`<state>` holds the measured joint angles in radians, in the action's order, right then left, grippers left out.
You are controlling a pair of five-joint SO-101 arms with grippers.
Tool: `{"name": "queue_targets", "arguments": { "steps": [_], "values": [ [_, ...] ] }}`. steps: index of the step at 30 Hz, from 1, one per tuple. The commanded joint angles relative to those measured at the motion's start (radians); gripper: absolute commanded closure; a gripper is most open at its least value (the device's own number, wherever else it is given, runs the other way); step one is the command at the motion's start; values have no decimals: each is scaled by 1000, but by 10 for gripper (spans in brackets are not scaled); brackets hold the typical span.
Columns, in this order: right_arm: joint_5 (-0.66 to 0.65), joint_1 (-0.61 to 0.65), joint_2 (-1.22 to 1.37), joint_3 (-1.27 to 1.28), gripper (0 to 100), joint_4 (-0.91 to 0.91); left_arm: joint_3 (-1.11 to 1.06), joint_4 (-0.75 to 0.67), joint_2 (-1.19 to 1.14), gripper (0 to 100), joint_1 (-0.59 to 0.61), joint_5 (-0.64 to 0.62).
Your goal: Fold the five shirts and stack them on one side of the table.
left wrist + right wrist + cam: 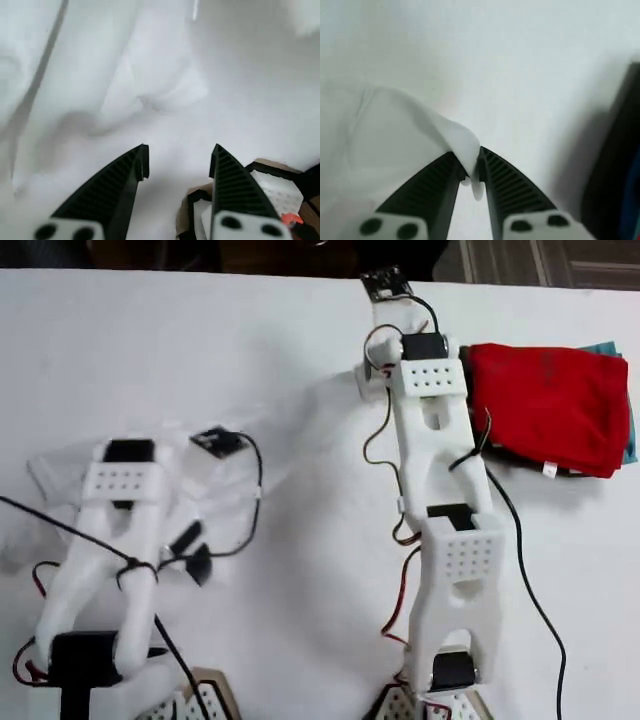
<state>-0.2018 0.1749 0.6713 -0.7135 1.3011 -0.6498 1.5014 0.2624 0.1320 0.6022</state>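
Finding 1: the right gripper has its jaws clamped on a raised fold of the white shirt, near the stack topped by the red shirt. Finding 2: the left gripper hangs over white cloth with jaws apart, holding nothing.

Recommendation: the left should pinch an opposite edge before any pull, so the fold carries level and clear of the stack.

Writing: 1 small white tag at the red shirt's edge, with nothing legible on it.
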Motion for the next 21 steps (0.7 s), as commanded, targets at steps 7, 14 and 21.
{"name": "queue_targets", "arguments": {
  "steps": [7, 14, 21],
  "values": [
    [-15, -7, 13, -44, 980, -84, -120, -313, 31, 779, -166, -190],
    [-17, -10, 30, -44, 980, -97, -142, -376, 12, 779, -252, -249],
    [-17, -8, 24, -44, 980, -96, -150, -442, -175, 781, -184, -245]
  ]
}}
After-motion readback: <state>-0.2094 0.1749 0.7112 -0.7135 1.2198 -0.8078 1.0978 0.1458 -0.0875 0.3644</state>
